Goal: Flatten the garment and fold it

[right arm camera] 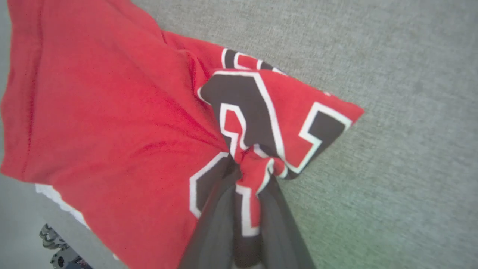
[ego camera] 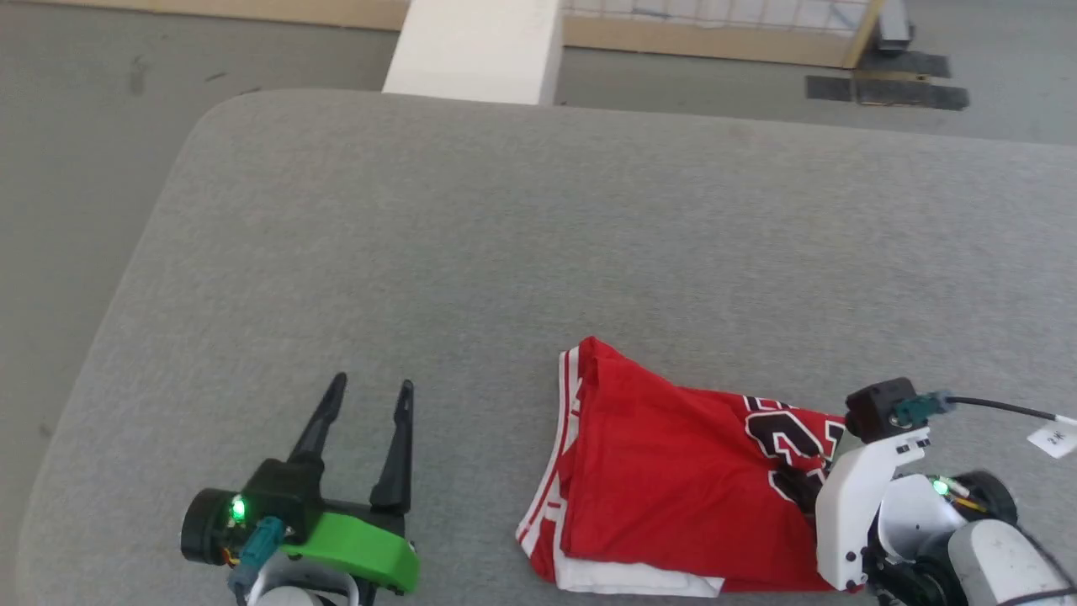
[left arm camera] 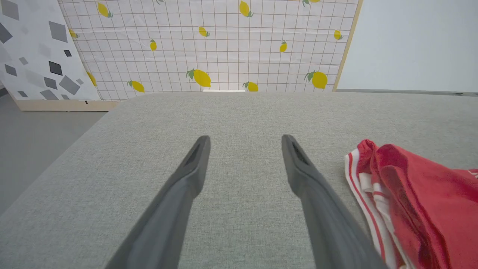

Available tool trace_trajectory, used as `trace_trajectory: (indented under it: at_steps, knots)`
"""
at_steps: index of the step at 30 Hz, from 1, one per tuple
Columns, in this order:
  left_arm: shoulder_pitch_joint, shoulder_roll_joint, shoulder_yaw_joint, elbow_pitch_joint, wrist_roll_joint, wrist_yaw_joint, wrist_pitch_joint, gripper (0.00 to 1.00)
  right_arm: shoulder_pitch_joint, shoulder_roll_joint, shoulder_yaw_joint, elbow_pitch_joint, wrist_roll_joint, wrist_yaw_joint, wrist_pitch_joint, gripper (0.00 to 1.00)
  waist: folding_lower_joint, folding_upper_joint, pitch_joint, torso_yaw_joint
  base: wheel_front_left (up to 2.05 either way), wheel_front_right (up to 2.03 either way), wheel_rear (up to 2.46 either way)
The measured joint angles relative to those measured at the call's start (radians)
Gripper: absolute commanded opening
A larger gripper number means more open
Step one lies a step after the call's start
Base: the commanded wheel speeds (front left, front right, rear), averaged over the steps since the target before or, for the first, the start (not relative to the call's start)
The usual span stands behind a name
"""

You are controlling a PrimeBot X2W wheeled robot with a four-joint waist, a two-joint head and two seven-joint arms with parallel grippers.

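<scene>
Garment (ego camera: 665, 480) lies bunched on the grey bench (ego camera: 538, 236), to the right of the left tool and under the right tool. Red cloth is uppermost, with striped trim along its left edge and a white layer showing beneath.

Left tool (ego camera: 373, 385): fingers apart with nothing between them, held low over bare bench and apart from the garment. The arm enters from the near edge, fingers pointing away. The left wrist view adds a lemon-print panel (left arm camera: 224, 48) beyond the bench's far edge, and shows the striped hem to the right of the tool's right-hand finger, not touching.

Right tool (right arm camera: 254, 170): in the head view its dark fingers show just left of the white wrist housing (ego camera: 850, 505). The right wrist view gives the grip: both fingers are clamped on a raised fold of the black, white-outlined lettering. This arm enters from the near right, angled down onto the cloth.
</scene>
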Motion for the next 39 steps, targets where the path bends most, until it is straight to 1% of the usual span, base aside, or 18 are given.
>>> trace_trajectory:
  at_steps: [2,5,8,13,17,18,23,29,32,33,36,39]
  knots:
    - [0.002,-0.001,-0.011,0.003,0.0,0.0,0.0,1.0,-0.015,-0.053,0.051,-0.016,-0.046,0.0,0.007,0.0,0.0,0.0,-0.009,-0.023,0.0,0.0,0.0]
    - [0.003,-0.001,-0.021,0.0,0.0,0.0,0.0,1.0,-0.061,-0.159,0.137,-0.049,-0.126,0.0,0.026,0.0,0.0,0.0,-0.017,-0.065,0.0,0.0,0.0]
    - [0.001,-0.002,-0.043,-0.005,0.0,0.0,0.0,1.0,-0.128,-0.256,0.207,-0.087,-0.175,0.0,0.052,0.0,0.0,0.0,-0.02,-0.115,0.0,0.0,0.0]
    - [-0.015,-0.005,-0.067,-0.018,0.0,0.0,0.0,1.0,-0.263,-0.418,0.334,-0.146,-0.202,0.0,0.097,0.0,0.0,0.0,-0.007,-0.215,0.0,0.0,0.0]
    - [-0.06,-0.001,-0.086,-0.026,0.003,0.0,0.0,1.0,-0.354,-0.526,0.368,-0.144,-0.198,0.0,0.094,0.0,0.0,0.0,0.024,-0.292,0.0,0.0,0.0]
    - [-0.124,0.016,-0.119,-0.049,0.01,0.0,0.0,1.0,-0.409,-0.621,0.34,-0.063,-0.201,0.0,0.019,0.0,0.0,0.0,0.095,-0.355,0.0,0.0,0.0]
    - [-0.189,0.061,-0.184,-0.111,0.01,0.0,0.0,1.0,-0.421,-0.661,0.238,0.078,-0.229,0.0,-0.111,0.0,0.0001,0.0,0.189,-0.391,0.0,0.0,0.0]
    - [-0.248,0.086,-0.203,-0.165,0.009,0.0,-0.001,1.0,-0.419,-0.689,0.086,0.272,-0.273,0.0,-0.26,0.0,0.0002,0.0,0.306,-0.397,0.0,0.0,0.0]
    - [-0.281,0.1,-0.212,-0.187,0.009,0.0,-0.001,1.0,-0.419,-0.709,0.049,0.346,-0.322,0.0,-0.347,0.0,0.0002,0.0001,0.361,-0.393,0.0,0.0,0.0]
    - [-0.303,0.105,-0.211,-0.202,0.011,0.0,-0.001,1.0,-0.429,-0.713,-0.006,0.422,-0.37,0.0,-0.425,0.0,0.0002,0.0,0.412,-0.384,0.0,0.0,0.0]
    - [-0.307,0.109,-0.21,-0.201,0.022,0.0,-0.001,1.0,-0.455,-0.697,-0.049,0.487,-0.392,0.0,-0.47,0.0,0.0002,0.0,0.455,-0.373,0.0,0.0,0.0]
    - [-0.31,0.109,-0.209,-0.207,0.023,0.0,-0.001,1.0,-0.479,-0.669,-0.074,0.543,-0.417,0.0,-0.486,0.0,0.0001,0.0,0.486,-0.359,0.0,0.0,0.0]
